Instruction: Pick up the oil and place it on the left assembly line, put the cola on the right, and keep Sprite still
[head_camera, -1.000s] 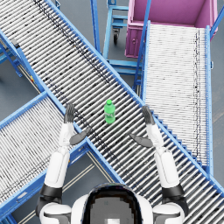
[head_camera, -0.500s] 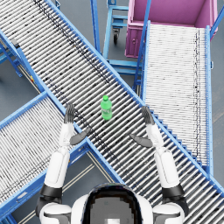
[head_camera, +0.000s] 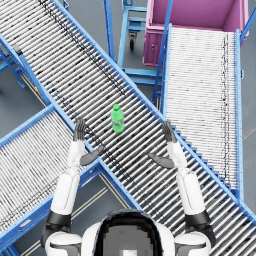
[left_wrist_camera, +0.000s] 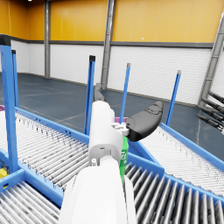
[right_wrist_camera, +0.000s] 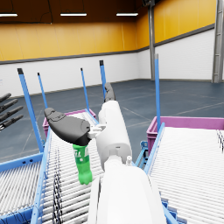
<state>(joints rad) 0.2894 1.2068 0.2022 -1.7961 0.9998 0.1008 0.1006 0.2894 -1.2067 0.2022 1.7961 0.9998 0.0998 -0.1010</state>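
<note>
Risks toppling or wrongly seizing the green Sprite bottle (head_camera: 117, 119), upright on the diagonal roller conveyor (head_camera: 75, 75) between the left hand (head_camera: 81, 142) and right hand (head_camera: 170, 147), both spread apart and empty, through any inward sweep or mistaken grab.

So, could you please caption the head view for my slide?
Green bottle upright on the roller conveyor, empty left hand and right hand flanking it.

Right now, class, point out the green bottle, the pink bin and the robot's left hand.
green bottle (head_camera: 117, 121), head view, its body.
pink bin (head_camera: 152, 47), head view, its outer wall.
left hand (head_camera: 82, 143), head view, its middle.
</note>
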